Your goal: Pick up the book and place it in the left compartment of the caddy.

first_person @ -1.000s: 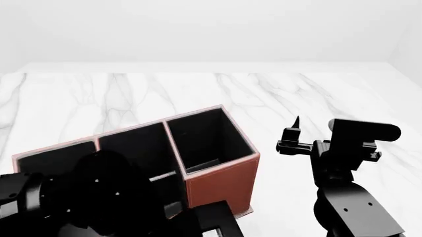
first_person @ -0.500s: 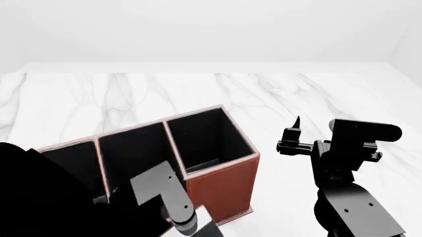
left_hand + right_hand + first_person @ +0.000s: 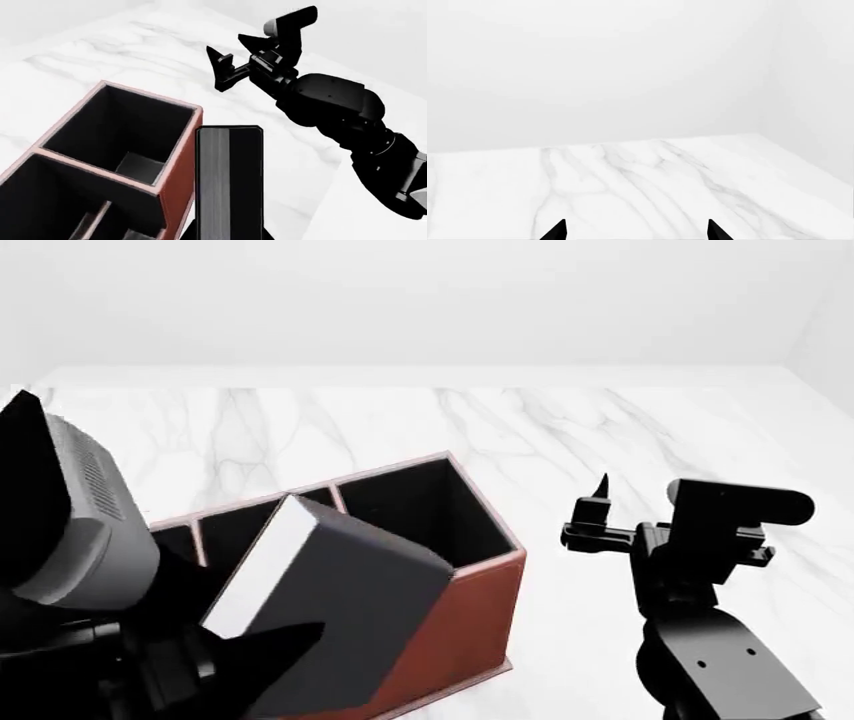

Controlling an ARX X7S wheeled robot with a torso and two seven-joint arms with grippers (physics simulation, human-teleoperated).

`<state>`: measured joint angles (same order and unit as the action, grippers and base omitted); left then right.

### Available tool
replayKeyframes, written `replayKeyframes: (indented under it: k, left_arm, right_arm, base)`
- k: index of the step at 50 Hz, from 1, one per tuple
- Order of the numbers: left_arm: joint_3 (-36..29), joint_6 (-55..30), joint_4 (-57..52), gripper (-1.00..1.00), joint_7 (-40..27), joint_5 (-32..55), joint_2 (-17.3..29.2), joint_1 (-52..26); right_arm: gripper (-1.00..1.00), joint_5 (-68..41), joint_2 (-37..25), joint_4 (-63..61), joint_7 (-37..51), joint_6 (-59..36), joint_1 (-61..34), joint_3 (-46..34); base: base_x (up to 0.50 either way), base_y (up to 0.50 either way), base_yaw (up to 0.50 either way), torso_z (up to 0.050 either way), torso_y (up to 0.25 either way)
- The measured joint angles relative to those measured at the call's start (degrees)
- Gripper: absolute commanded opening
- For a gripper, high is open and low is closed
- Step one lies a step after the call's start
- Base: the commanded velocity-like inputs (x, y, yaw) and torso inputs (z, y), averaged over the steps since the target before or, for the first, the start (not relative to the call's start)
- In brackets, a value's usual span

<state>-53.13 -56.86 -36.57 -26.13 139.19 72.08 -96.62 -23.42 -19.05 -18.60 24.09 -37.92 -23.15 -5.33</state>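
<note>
Book (image 3: 334,605) up off the desk (image 3: 561,430), carried by the left gripper (image 3: 200,675) at lower left of the head frame, tilted, white page edge facing left. Its long axis runs toward the caddy (image 3: 461,615), which it partly covers. Fingers closed on the book's lower end. The left compartment is hidden behind book and arm. Visible slots look empty. Right gripper (image 3: 594,520) idles at right, fingers spread, empty.

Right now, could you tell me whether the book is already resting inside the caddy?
No, the book is held tilted above the caddy by the left pincer.
</note>
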Motion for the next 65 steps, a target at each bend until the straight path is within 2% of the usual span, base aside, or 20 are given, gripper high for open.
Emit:
replayKeyframes:
  k: [8,17,28,38,42,54,65]
  left_arm:
    - [3.56,1.08,0.59,-1.0,-3.11,5.92,4.56,-4.18]
    - [5.27,7.39,0.09,-1.0,-13.0,10.33,5.66,-7.46]
    - [3.29,18.49,-0.8,-1.0,-33.38,9.57,-0.31,-10.55]
    - [0.22,26.04,0.44,-1.0,-48.39,8.13,-6.61,-13.13]
    - [-3.39,29.55,1.16,-1.0,-53.44,8.3,-8.66,-14.92]
    - [-23.82,40.24,4.07,-1.0,-60.63,13.26,-13.58,-27.94]
    - [-35.35,37.7,11.28,-1.0,-62.8,17.13,-16.03,-34.02]
  right_arm:
    - [1.0,0.03,-0.03,0.31,0.1,0.17,-0.06,-0.19]
    - [1.0,-0.01,-0.03,0.52,0.21,0.29,-0.14,-0.41]
    - [1.0,-0.25,-0.13,0.35,0.4,0.12,-0.25,-0.51]
    - [1.0,-0.54,-0.25,0.1,0.58,-0.13,-0.44,-0.54]
    - [1.0,-0.59,-0.25,0.05,0.65,-0.19,-0.54,-0.64]
    - [1.0,-0.58,-0.27,0.4,0.69,0.12,-0.53,-1.01]
    - [1.0,-0.67,-0.36,0.37,0.95,0.04,-0.57,-1.16]
  base:
    - [0.0,0.0,0.0,0.0,0.0]
    - [0.0,0.0,0.0,0.0,0.001]
    - [0.0,0.0,0.0,0.0,0.001]
    - [0.0,0.0,0.0,0.0,0.001]
    - [0.0,0.0,0.0,0.0,0.0]
    - [0.0,0.0,0.0,0.0,0.001]
    - [0.0,0.0,0.0,0.0,0.002]
